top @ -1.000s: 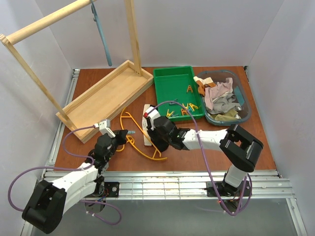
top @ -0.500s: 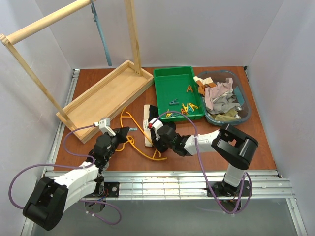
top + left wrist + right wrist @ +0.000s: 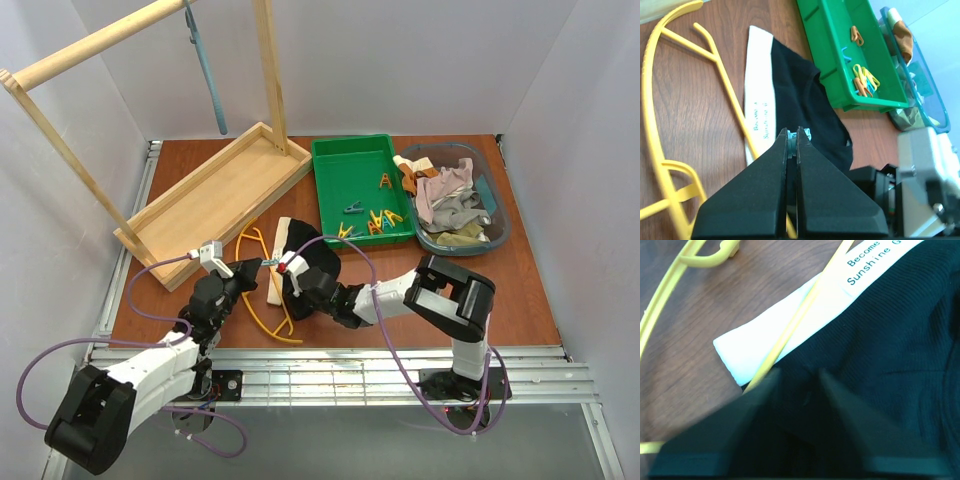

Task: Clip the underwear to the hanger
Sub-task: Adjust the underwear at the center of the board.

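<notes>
The underwear [image 3: 322, 262] lies flat on the table, black with a white waistband [image 3: 277, 262]. It also shows in the left wrist view [image 3: 800, 95] and the right wrist view [image 3: 890, 330]. The yellow hanger [image 3: 262, 302] lies flat, with one arm crossing the waistband [image 3: 795, 325], and it also shows at the left of the left wrist view [image 3: 655, 100]. My right gripper [image 3: 292, 282] presses down on the underwear with black fabric between its fingers [image 3: 795, 379]. My left gripper [image 3: 255, 267] is shut on a grey-blue clothes peg [image 3: 794, 134] held just left of the waistband.
A green tray [image 3: 350, 175] behind holds several coloured pegs [image 3: 375, 218]. A grey bin [image 3: 490, 215] of mixed clothes stands at the right. A wooden rack with a base tray [image 3: 215, 195] stands at the back left, with a grey-blue hanger [image 3: 205, 70] on its rail.
My right gripper has moved left, dragging the underwear and hanger with it toward my left gripper. The left gripper has barely moved and keeps hold of the peg.
</notes>
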Controlling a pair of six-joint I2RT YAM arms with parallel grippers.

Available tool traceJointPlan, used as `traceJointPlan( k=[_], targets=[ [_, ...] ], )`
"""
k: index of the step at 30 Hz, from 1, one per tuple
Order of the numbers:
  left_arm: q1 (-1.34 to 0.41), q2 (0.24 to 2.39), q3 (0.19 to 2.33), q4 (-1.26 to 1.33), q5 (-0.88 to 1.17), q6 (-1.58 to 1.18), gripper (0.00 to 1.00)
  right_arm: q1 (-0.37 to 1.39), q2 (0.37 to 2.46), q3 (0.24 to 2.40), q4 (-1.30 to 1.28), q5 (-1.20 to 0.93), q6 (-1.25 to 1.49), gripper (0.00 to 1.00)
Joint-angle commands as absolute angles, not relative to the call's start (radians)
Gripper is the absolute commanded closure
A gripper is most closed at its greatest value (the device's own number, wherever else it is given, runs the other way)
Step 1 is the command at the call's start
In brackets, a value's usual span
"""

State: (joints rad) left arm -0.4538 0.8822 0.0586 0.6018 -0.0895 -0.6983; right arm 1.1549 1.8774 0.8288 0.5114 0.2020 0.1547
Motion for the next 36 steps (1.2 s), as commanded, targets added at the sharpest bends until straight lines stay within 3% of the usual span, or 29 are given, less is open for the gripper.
traceJointPlan(
  k=[1, 4, 5, 15, 26, 36],
  targets=[
    [-0.457, 0.844, 0.035, 0.562, -0.106, -0.690, 1.00, 1.175, 1.959, 0.807, 0.325, 0.182, 0.219, 0.80],
    [-0.457, 0.825, 0.035, 0.546, -0.115, -0.689, 1.00, 1.173, 1.947, 0.808, 0.272, 0.257, 0.229, 0.97],
    [-0.457, 0.822, 0.032, 0.546, -0.118, -0.689, 1.00, 1.175, 1.939, 0.808, 0.250, 0.285, 0.232, 0.99],
    [-0.457, 0.905, 0.003, 0.615, -0.120, -0.699, 1.00, 1.175, 1.747, 0.836, 0.181, 0.518, 0.207, 0.99],
    [-0.459, 1.011, -0.044, 0.710, -0.101, -0.712, 1.00, 1.175, 1.592, 0.818, 0.160, 0.609, 0.172, 0.99],
    [-0.457, 0.920, -0.028, 0.643, -0.104, -0.707, 1.00, 1.193, 1.528, 0.724, -0.053, 0.572, 0.296, 0.99]
  ],
)
